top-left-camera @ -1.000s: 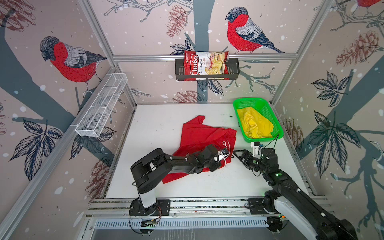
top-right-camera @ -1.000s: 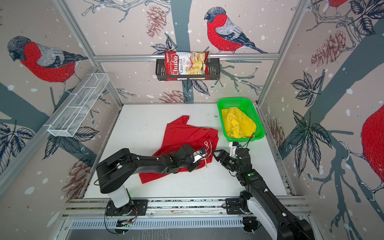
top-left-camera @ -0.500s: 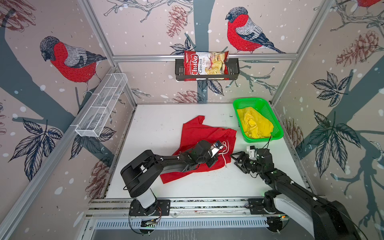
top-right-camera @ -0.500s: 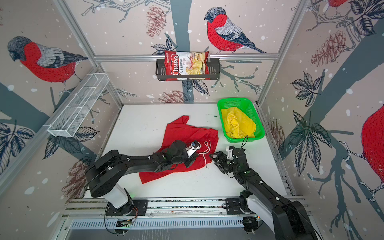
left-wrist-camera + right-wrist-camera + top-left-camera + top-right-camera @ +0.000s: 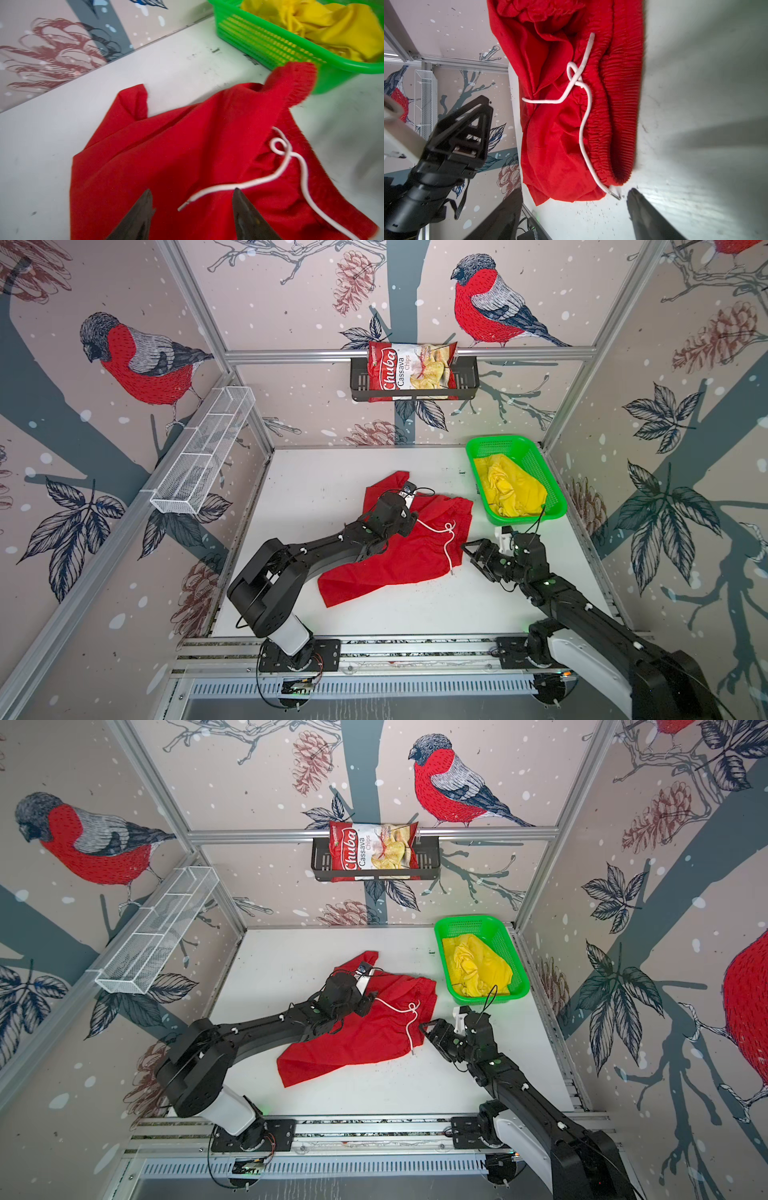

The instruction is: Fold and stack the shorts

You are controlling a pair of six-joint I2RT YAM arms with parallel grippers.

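Left claw (image 5: 192, 190) has opened, arm stretched over red shorts (image 5: 166, 145).

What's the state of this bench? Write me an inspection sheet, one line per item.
Surface: white table, dark specks near the front edge of the red shorts.
Job's things: red shorts crumpled on the table, unfolded, white drawstring loose on top; yellow shorts bunched in the green basket.
Clutter: chips bag in a black rack on the back wall; wire shelf on the side wall.
Grippers: left gripper open above the red shorts, holding nothing; right gripper open by the waistband's near corner, holding nothing.
Cables: a black cable loops at the left wrist, another at the right wrist.
Surroundings: bird-print walls, metal frame.
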